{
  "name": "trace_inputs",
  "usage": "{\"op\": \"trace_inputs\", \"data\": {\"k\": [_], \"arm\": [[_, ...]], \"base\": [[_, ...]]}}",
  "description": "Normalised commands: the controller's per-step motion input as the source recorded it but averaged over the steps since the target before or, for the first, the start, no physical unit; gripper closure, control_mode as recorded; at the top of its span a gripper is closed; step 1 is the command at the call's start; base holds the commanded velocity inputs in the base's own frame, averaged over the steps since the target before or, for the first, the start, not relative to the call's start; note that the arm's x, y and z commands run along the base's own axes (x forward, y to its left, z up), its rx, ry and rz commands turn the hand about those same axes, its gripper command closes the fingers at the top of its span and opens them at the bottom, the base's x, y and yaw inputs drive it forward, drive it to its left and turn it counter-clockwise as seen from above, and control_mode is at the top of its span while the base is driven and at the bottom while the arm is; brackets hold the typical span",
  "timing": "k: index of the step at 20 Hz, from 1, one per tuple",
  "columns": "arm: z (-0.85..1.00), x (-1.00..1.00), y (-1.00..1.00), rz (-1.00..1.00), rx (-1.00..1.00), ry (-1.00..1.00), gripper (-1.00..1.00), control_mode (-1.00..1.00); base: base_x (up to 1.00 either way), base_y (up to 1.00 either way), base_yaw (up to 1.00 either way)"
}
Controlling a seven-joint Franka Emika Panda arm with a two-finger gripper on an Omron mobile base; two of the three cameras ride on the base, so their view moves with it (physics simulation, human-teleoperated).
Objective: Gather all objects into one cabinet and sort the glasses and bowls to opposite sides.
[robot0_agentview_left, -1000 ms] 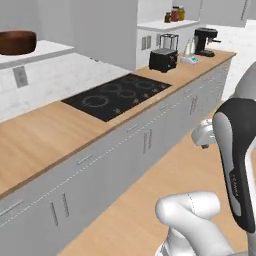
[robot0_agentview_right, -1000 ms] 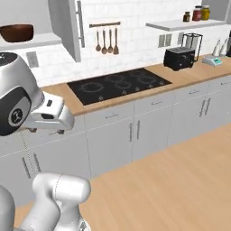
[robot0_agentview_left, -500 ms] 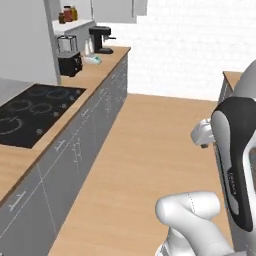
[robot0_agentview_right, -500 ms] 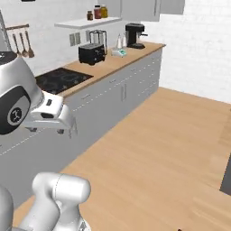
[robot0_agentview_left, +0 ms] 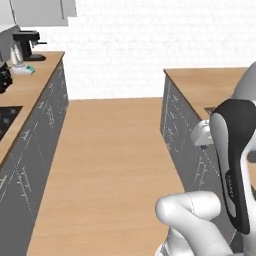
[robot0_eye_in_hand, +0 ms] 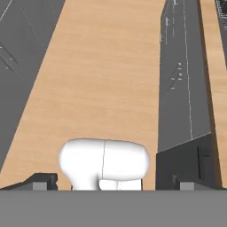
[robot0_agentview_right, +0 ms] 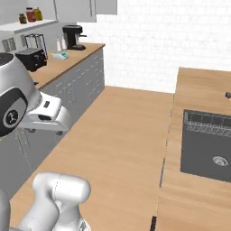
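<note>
The gripper (robot0_eye_in_hand: 113, 184) is standing wide open, holding nothing, its two dark fingertips (robot0_eye_in_hand: 42, 181) peeking up far apart in the hand view, mostly cut off by the bottom edge. It is looking down along the wooden floor (robot0_eye_in_hand: 97, 75), which is running between two rows of grey base cabinets (robot0_eye_in_hand: 184, 84). Beyond the floor, in the right base view, a coffee machine (robot0_agentview_right: 73, 37) and a toaster (robot0_agentview_right: 31, 58) are sitting on the left counter (robot0_agentview_right: 67, 61), with red and yellow jars (robot0_agentview_right: 30, 15) on a shelf above the toaster. Across the floor from that counter, a sink (robot0_agentview_right: 208, 145) is lying sunk in the island worktop (robot0_agentview_right: 198, 90), partly cut off at the edge. The mugs and bowls are out of sight, so their position and orientation cannot be told.
</note>
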Motion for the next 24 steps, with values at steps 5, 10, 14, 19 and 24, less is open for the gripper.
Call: {"op": "trace_inputs", "data": {"k": [5, 10, 14, 19, 24], "arm": [[0.00, 0.00, 0.00, 0.00, 0.00, 0.00, -1.00, 1.00], [0.00, 0.00, 0.00, 0.00, 0.00, 0.00, -1.00, 1.00], [0.00, 0.00, 0.00, 0.00, 0.00, 0.00, -1.00, 1.00], [0.00, 0.00, 0.00, 0.00, 0.00, 0.00, -1.00, 1.00], [0.00, 0.00, 0.00, 0.00, 0.00, 0.00, -1.00, 1.00]], "base": [[0.97, 0.16, -0.20], [1.00, 0.35, -0.08], [1.00, 0.44, -0.01], [1.00, 0.17, 0.00], [0.92, 0.04, 0.01]]}}
